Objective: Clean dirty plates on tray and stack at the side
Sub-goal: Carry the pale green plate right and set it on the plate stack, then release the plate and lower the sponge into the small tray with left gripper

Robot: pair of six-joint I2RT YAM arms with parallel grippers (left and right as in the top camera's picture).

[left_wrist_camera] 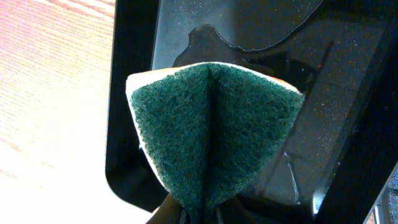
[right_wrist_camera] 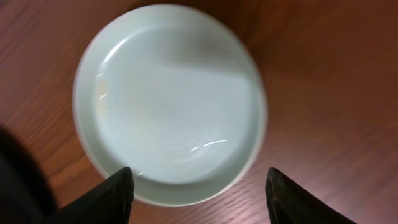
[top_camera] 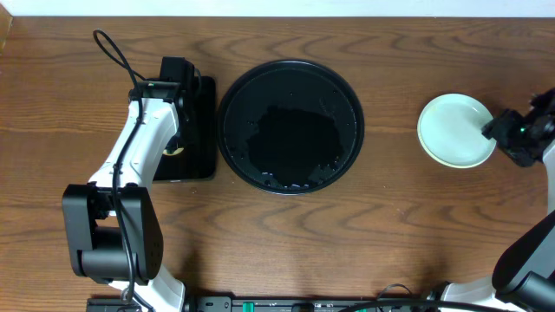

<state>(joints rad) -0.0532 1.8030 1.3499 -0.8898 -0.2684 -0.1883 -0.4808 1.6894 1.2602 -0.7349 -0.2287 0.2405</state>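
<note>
The round tray [top_camera: 227, 95] holds no plates, and a pale plate [right_wrist_camera: 168, 102] lies on the table [top_camera: 390, 217] well to its right. The right gripper [right_wrist_camera: 199, 193] stands with its fingers spread at that plate's near rim, so a clean finish means lifting straight away without nudging it. The left gripper [left_wrist_camera: 199, 214] is clamped on a folded green sponge [left_wrist_camera: 211, 130] over the small tray [left_wrist_camera: 130, 124], its fingertips mostly hidden. From above I cannot tell whether other plates lie beneath.
</note>
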